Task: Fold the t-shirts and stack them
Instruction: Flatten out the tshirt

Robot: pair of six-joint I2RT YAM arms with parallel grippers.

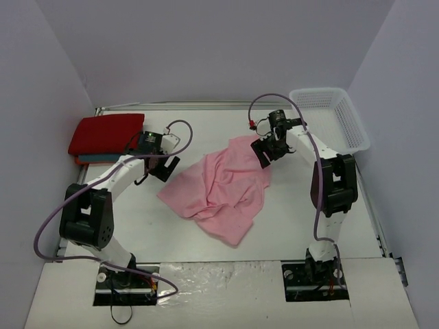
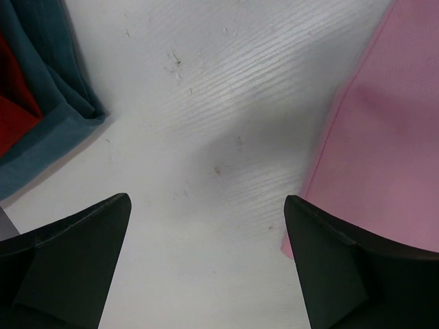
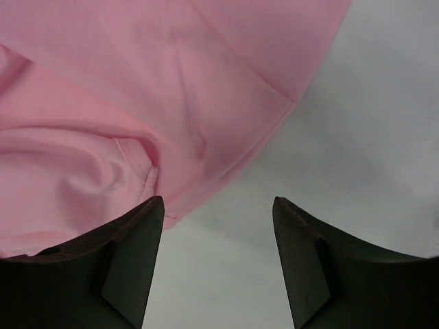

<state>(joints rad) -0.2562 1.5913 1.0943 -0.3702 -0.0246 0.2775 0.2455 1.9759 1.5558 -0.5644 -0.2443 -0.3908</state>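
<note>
**Item 1: pink t-shirt** point(image 1: 219, 188). Lies unfolded at the middle of the table point(image 1: 206, 123), spread loosely and rumpled, with one side lapped over itself. As it lies, it is the one shirt yet to be folded. It sits within reach of both arms, which probably explains the central spot.

**Item 2: red t-shirt** point(image 1: 106, 133). A folded rectangle at the far left corner, resting on item 3. The pair reads as the stack begun, kept to one side so the middle serves as working ground.

**Item 3: teal t-shirt** point(image 2: 48, 103). Folded, bottom of the stack. From above only its near edge shows under the red. The left wrist view shows a corner of it flat on the table.

**Item 4: right fingers** point(image 3: 130, 260). At the far right edge of the pink t-shirt. They stand apart with nothing between them but bare table. One finger is over the hem and the other is off the cloth. The placement suggests a pinch on that edge is intended, but no grip shows.

**Item 5: left fingers** point(image 2: 68, 260). Spread wide and empty, low over bare table between the stack and the pink t-shirt's left edge. Probably lined up to take that side.

**Item 6: basket** point(image 1: 353, 127). White mesh, far right corner, well apart from the shirts. No cloth is visible in it.
</note>
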